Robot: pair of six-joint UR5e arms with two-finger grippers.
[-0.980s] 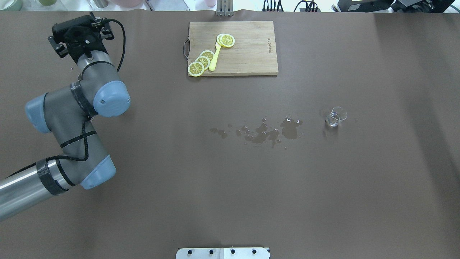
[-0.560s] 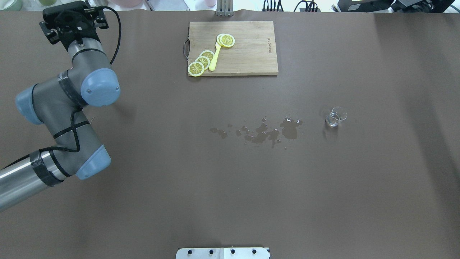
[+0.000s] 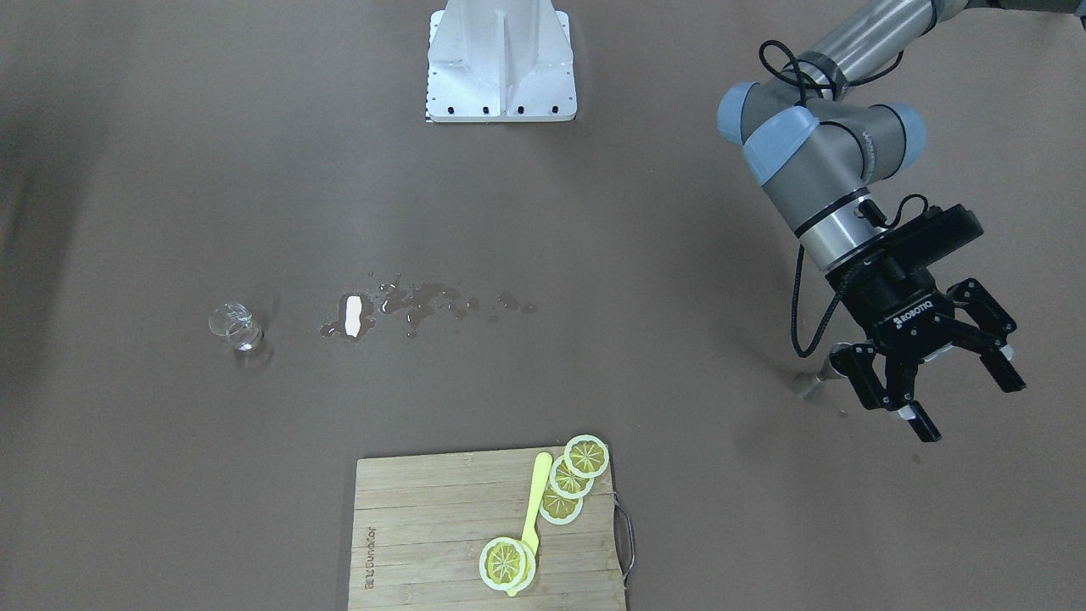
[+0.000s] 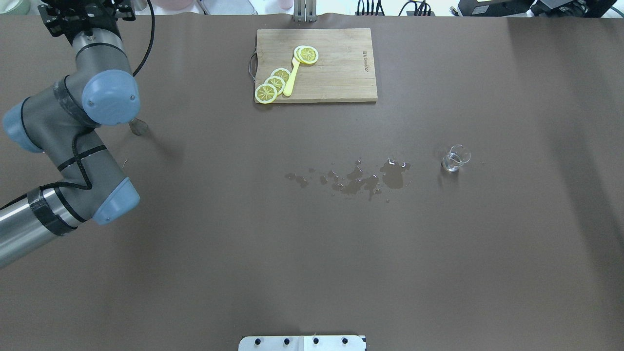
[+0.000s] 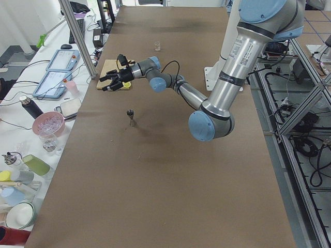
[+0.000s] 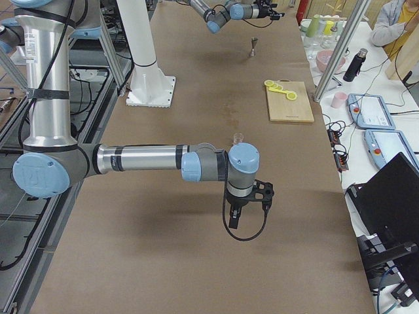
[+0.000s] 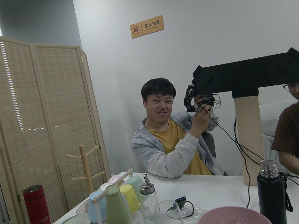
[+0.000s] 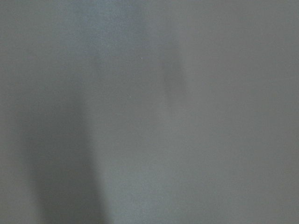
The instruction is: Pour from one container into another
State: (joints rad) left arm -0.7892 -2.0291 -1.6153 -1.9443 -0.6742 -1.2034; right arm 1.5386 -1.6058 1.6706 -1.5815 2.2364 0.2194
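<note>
A small clear glass beaker [image 4: 456,158] stands upright on the brown table, right of a wet spill [image 4: 360,178]; the front view shows the beaker [image 3: 233,327] too. A small metal jigger [image 4: 138,126] stands near the left arm's elbow, and in the front view the jigger [image 3: 810,383] sits just beside my left gripper [image 3: 971,412]. That gripper hangs open above the table with nothing in it. My right gripper [image 6: 245,206] shows only in the exterior right view, low over the table near the beaker [image 6: 237,138]; it is open.
A wooden cutting board [image 4: 341,66] at the far middle carries several lemon slices [image 4: 273,83] and a yellow spoon [image 4: 291,78]. Cups, bottles and a person [image 7: 168,140] are beyond the table's far left edge. The robot base plate [image 4: 302,342] sits at the near edge.
The left arm has swung toward the table's far left corner, carrying its gripper past the far edge in the overhead view and uncovering the metal jigger.
</note>
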